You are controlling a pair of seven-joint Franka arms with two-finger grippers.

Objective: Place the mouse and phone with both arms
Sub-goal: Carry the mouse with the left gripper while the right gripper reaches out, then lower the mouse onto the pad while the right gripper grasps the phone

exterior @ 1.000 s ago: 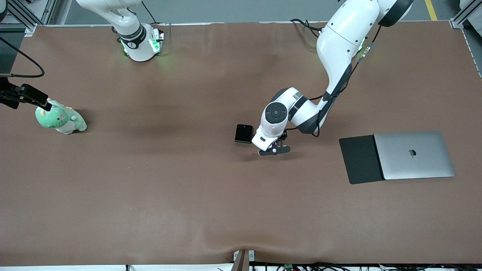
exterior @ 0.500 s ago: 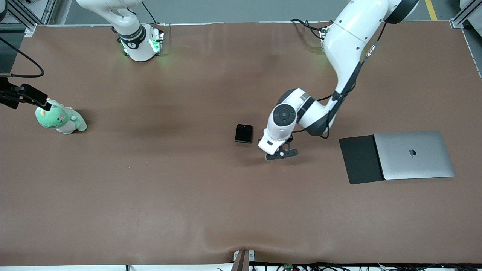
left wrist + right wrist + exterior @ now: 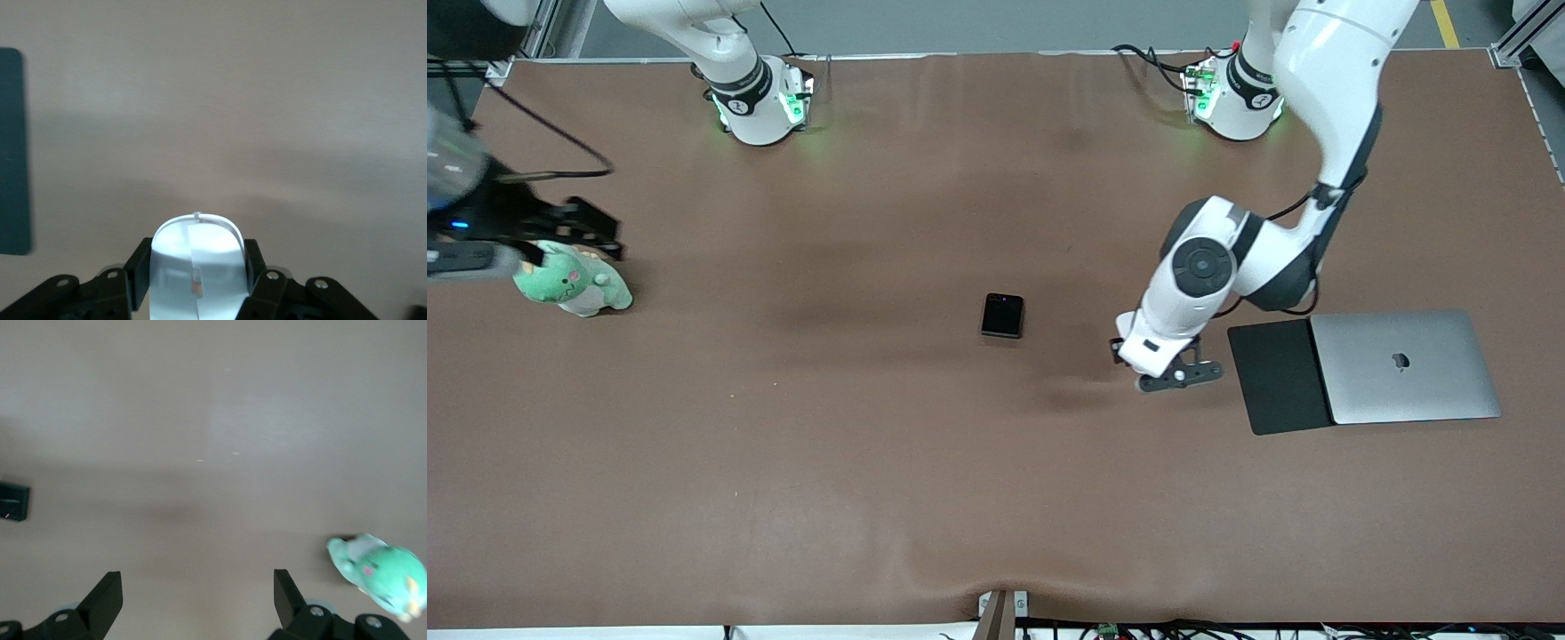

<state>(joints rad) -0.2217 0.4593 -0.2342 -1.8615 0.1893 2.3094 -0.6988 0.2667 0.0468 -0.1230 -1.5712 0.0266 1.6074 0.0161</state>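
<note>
The black folded phone [image 3: 1002, 315] lies flat near the middle of the brown table; it also shows at the edge of the right wrist view [image 3: 13, 501]. My left gripper [image 3: 1170, 374] hangs above the table between the phone and the black pad [image 3: 1276, 375]. It is shut on the white mouse [image 3: 197, 243], which fills the space between the fingers in the left wrist view; the front view hides the mouse under the hand. My right gripper [image 3: 574, 233] is open and empty, above the table next to the green plush toy [image 3: 569, 286] at the right arm's end.
A closed silver laptop [image 3: 1405, 364] lies beside the black pad at the left arm's end. The pad's edge shows in the left wrist view [image 3: 13, 153]. The green toy shows in the right wrist view [image 3: 383, 573]. The brown table cover [image 3: 783, 427] is smooth near the front edge.
My left gripper has carried the mouse away from the phone toward the black pad. The right hand has shifted beside the green toy.
</note>
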